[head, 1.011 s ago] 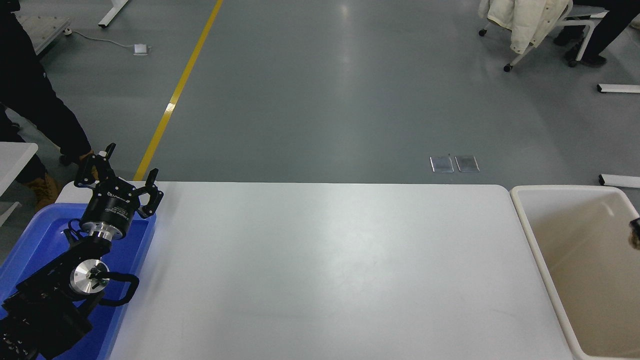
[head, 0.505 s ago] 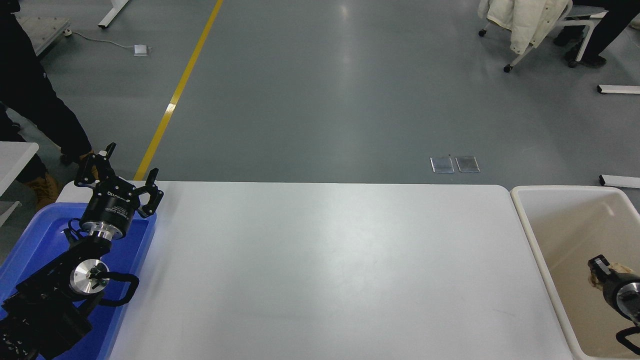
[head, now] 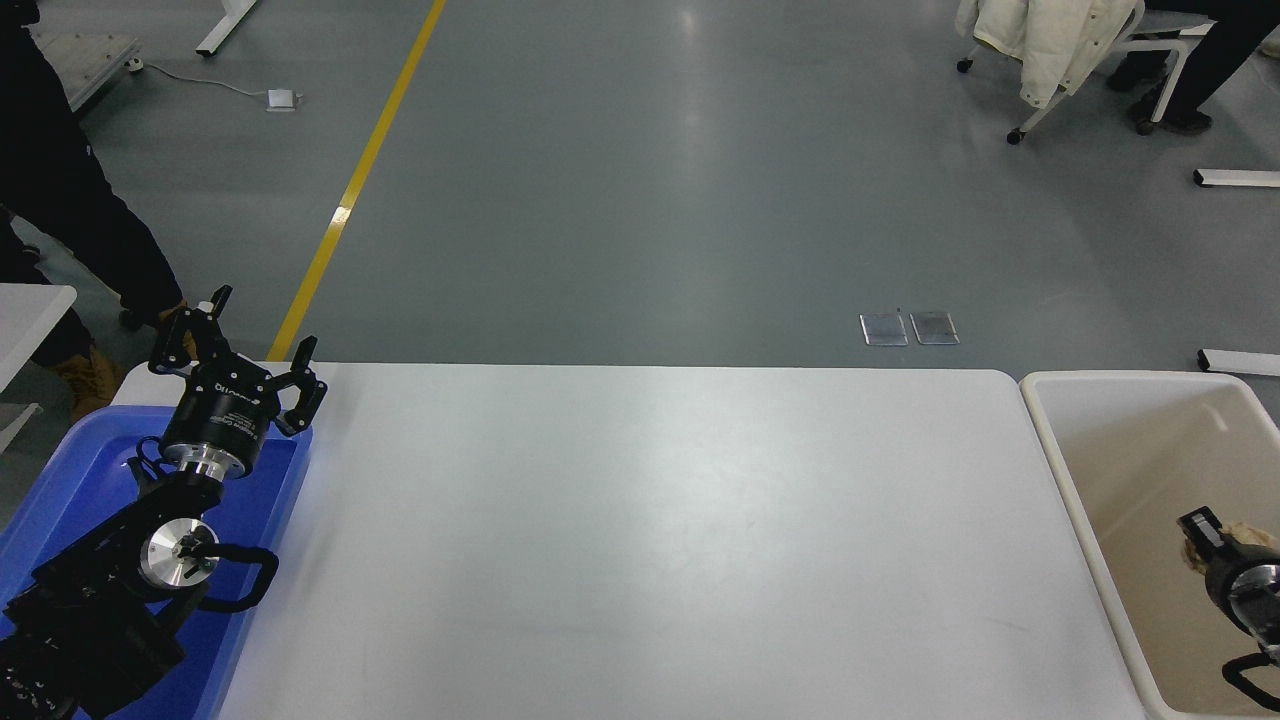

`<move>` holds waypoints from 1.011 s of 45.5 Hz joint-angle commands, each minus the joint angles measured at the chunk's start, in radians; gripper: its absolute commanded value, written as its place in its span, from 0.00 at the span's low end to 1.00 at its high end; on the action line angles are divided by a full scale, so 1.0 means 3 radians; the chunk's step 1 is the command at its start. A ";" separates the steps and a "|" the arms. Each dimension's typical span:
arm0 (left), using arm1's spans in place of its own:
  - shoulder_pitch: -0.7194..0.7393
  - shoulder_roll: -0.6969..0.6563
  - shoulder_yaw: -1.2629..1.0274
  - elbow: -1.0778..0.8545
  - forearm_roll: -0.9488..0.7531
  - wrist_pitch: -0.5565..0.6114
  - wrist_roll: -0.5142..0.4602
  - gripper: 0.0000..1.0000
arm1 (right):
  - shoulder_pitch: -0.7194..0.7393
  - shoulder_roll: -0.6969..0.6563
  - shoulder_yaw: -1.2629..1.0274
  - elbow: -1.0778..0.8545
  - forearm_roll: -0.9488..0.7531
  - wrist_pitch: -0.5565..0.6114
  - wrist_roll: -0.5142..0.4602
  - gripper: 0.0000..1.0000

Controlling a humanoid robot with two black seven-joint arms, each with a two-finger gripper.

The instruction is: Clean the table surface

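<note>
One right gripper [head: 1205, 535], with a tan scrap [head: 1250, 537] at its tip, hangs inside the cream bin [head: 1045, 440]; the table surface [head: 660, 540] stretches leftward, long axis left-right. Left gripper [head: 235, 340], fingers apart, sits parked at its far end.

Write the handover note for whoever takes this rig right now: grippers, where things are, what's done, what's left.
Left gripper: open, parked over the far end of the blue tray at the table's left end.
Right gripper: over the inside of the cream bin at the right edge, with a crumpled tan scrap at its tip; whether it grips the scrap cannot be told.
Table surface: nothing lies on the white top between tray and bin.
Done: the top looks cleared.
Left: probably drop the scrap into the bin, if it is held, and pull the right arm back.
</note>
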 commanded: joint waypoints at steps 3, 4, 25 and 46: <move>0.0000 0.0000 0.0000 0.0000 0.0004 0.0000 0.0000 1.00 | 0.0002 -0.0005 0.0042 0.0045 0.0002 -0.0017 -0.0005 0.99; 0.0000 0.0005 0.0000 0.0000 -0.0001 0.0000 0.0000 1.00 | -0.0003 0.0000 0.0047 0.0065 0.0002 -0.0017 0.0000 0.99; 0.0000 0.0000 0.0000 0.0000 -0.0001 0.0000 0.0000 1.00 | 0.0344 -0.0403 0.1406 0.0720 0.0002 -0.0017 -0.0020 0.99; 0.0000 0.0000 0.0000 0.0000 0.0004 0.0000 0.0000 1.00 | 0.0585 -0.0787 0.3083 0.1808 -0.0003 -0.0012 0.0010 0.99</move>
